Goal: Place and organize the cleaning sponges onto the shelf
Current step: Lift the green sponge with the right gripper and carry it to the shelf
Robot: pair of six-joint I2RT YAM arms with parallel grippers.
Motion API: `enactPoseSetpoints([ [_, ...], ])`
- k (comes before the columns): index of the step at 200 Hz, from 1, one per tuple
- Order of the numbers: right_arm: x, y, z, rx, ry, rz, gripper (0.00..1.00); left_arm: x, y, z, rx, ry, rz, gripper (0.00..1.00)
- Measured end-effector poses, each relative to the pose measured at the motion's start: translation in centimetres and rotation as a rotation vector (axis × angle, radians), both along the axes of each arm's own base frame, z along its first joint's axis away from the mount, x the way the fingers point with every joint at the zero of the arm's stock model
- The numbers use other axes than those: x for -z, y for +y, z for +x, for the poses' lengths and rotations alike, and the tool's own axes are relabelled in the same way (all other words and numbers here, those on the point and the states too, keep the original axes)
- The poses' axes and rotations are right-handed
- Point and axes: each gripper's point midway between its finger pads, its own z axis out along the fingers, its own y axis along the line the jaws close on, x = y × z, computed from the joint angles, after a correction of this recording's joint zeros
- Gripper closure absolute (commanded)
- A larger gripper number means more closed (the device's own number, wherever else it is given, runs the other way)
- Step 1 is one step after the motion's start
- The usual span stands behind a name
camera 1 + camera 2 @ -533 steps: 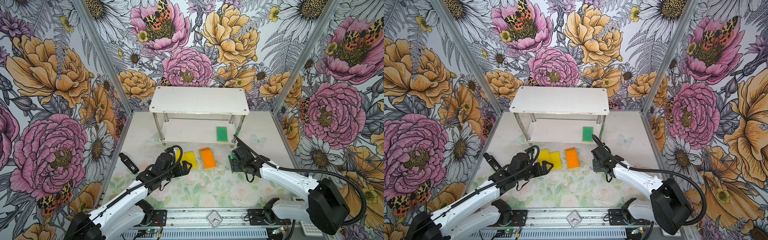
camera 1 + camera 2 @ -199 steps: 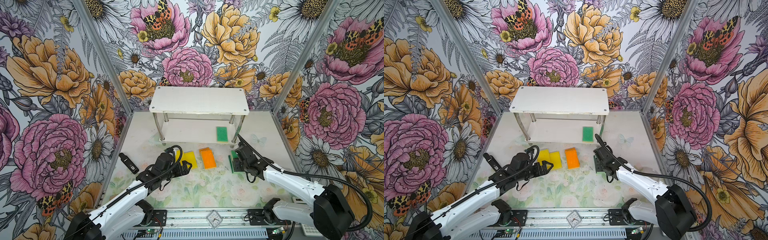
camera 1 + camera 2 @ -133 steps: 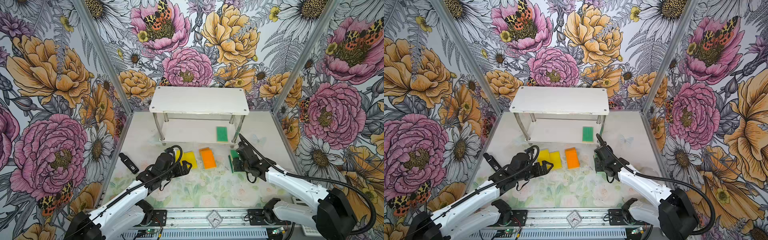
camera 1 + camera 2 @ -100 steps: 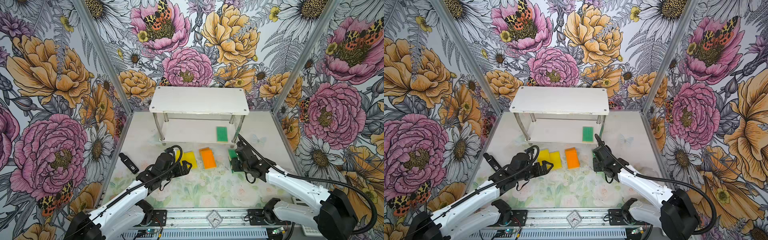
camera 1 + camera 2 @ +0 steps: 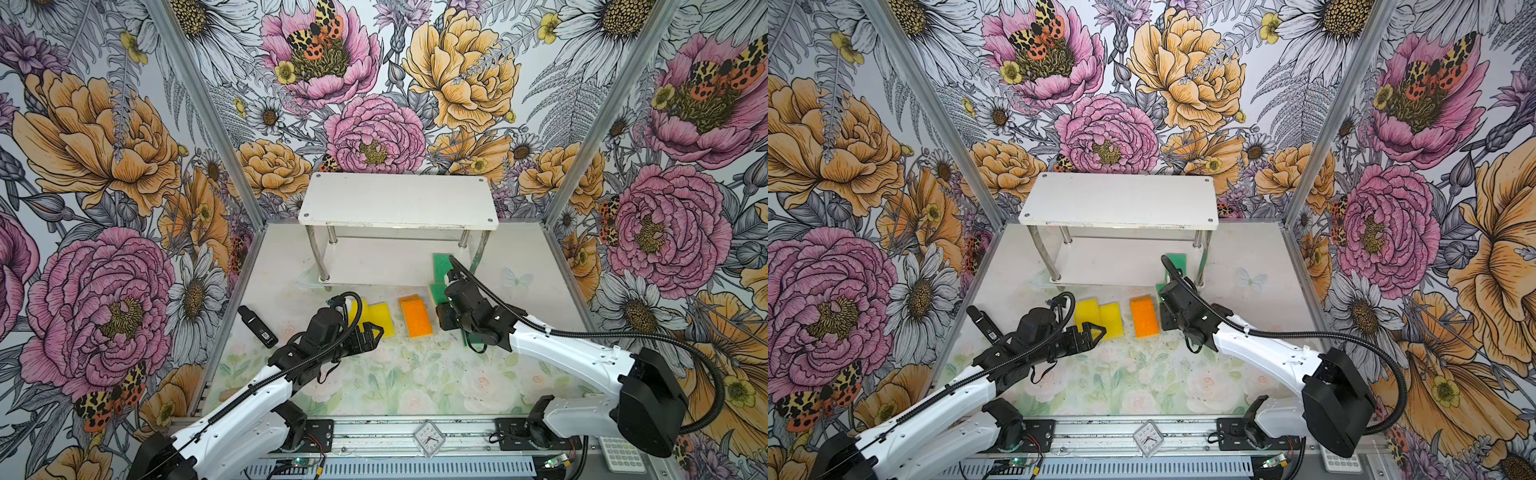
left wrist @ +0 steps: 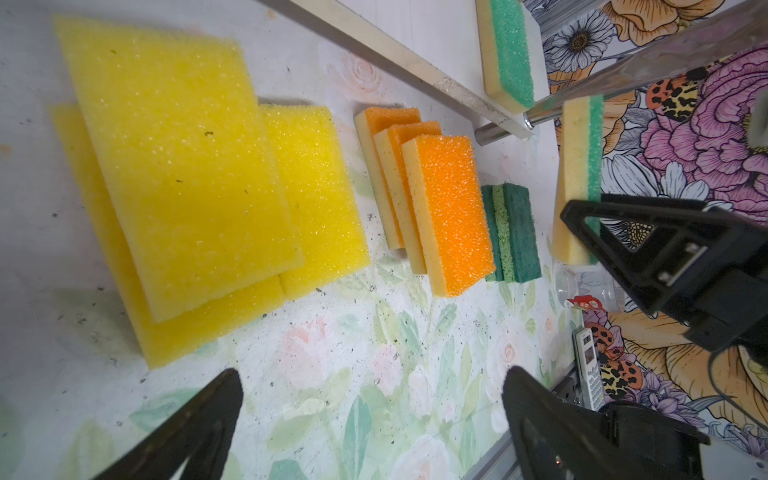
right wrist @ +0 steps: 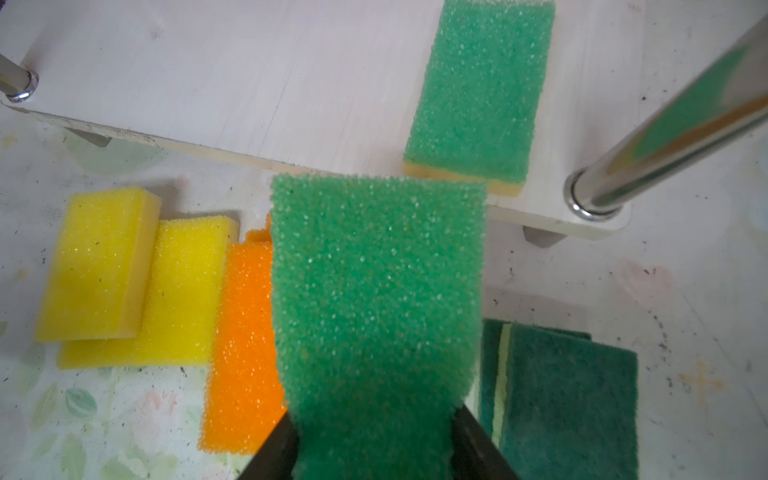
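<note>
My right gripper (image 7: 372,440) is shut on a green sponge (image 7: 374,291), which hangs above the table just before the right end of the shelf (image 5: 399,199). Another green sponge (image 7: 478,91) lies on the lower board (image 7: 249,75) beside a chrome leg (image 7: 665,137). On the table lie overlapping yellow sponges (image 6: 178,166), three stacked orange ones (image 6: 449,208) and dark green ones (image 6: 515,232). My left gripper (image 6: 370,399) is open and empty, low over the table just short of the yellow sponges (image 5: 380,316). In both top views my right gripper (image 5: 442,297) (image 5: 1165,297) sits right of the orange sponges (image 5: 1144,316).
A small black device (image 5: 257,326) lies at the table's left edge. The shelf's top board (image 5: 1121,203) overhangs the lower one. A small clock (image 5: 428,438) and a keypad (image 5: 621,453) sit along the front rail. Patterned walls close in three sides.
My right gripper has lifted the green sponge off the table and carried it forward and slightly left toward the shelf's lower board. The left arm has stayed still.
</note>
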Motion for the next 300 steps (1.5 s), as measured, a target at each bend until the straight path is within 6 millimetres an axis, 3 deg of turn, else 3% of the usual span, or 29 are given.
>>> enactPoseSetpoints([
  [73, -2.2, 3.3, 5.2, 0.059, -0.099, 0.017, 0.49, -0.3, -0.2, -0.3, 0.023, 0.003, -0.026, 0.01],
  [138, -1.9, 4.5, 8.5, 0.159, -0.144, 0.014, 0.48, -0.5, 0.4, 0.1, 0.021, -0.004, -0.034, 0.01],
  [239, 0.8, 5.2, 10.9, 0.254, -0.135, -0.017, 0.46, -0.3, 0.6, 0.0, 0.055, -0.001, -0.035, 0.01],
  [300, 0.6, 5.9, 12.3, 0.272, -0.156, -0.017, 0.46, 0.1, 1.1, 0.2, 0.056, 0.01, -0.025, 0.01],
])
